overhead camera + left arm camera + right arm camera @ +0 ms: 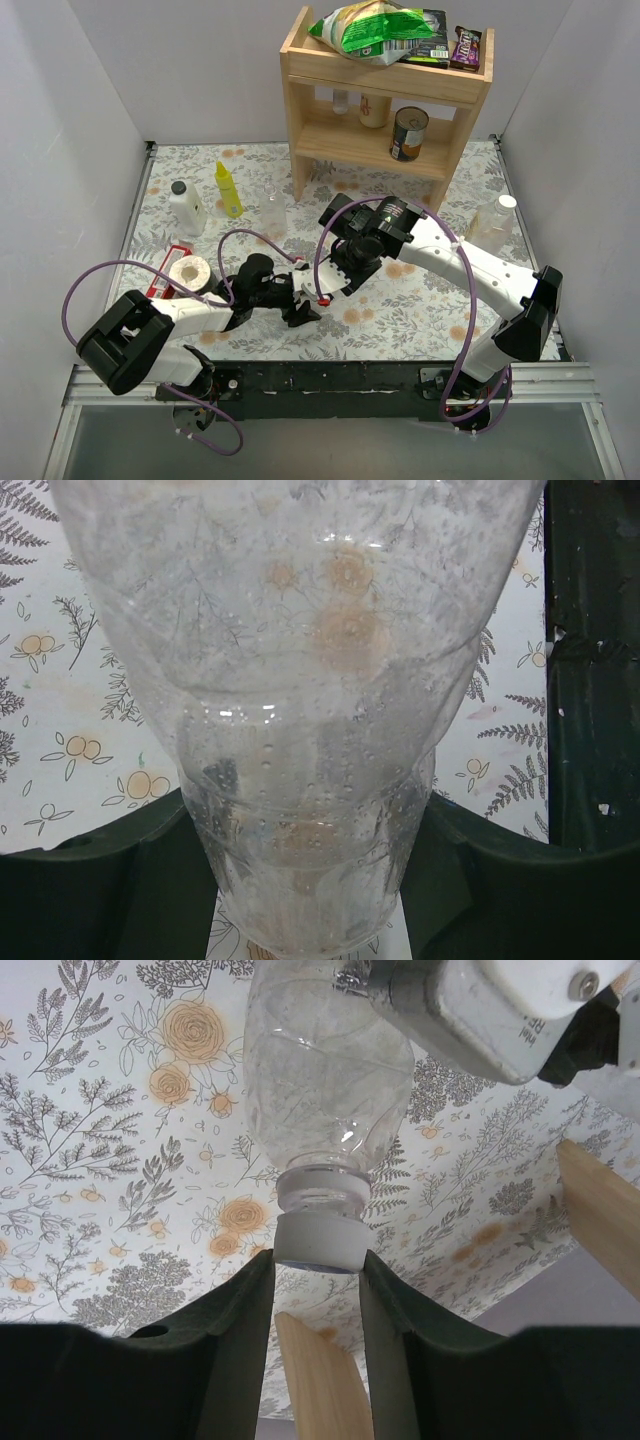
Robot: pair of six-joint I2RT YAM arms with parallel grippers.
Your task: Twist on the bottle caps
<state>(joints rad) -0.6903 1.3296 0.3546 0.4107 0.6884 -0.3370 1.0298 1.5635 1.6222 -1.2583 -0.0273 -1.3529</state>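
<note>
A clear bottle (306,281) is held upright between my two grippers above the table's front middle. My left gripper (298,306) is shut on its body; in the left wrist view the bottle (310,700) fills the frame between the dark fingers (130,890) of the left gripper (310,880). My right gripper (336,279) faces the neck. In the right wrist view the right gripper (317,1265) has its fingertips at both sides of the white cap (317,1240), which sits on the bottle's mouth (325,1185). No blue caps show.
A slim clear bottle (272,212) stands behind. A clear bottle with a white cap (493,222) stands at the far right. A yellow squeeze bottle (229,190) and a white black-capped bottle (187,208) stand back left. A wooden shelf (390,90) is at the back, a tape roll (188,272) front left.
</note>
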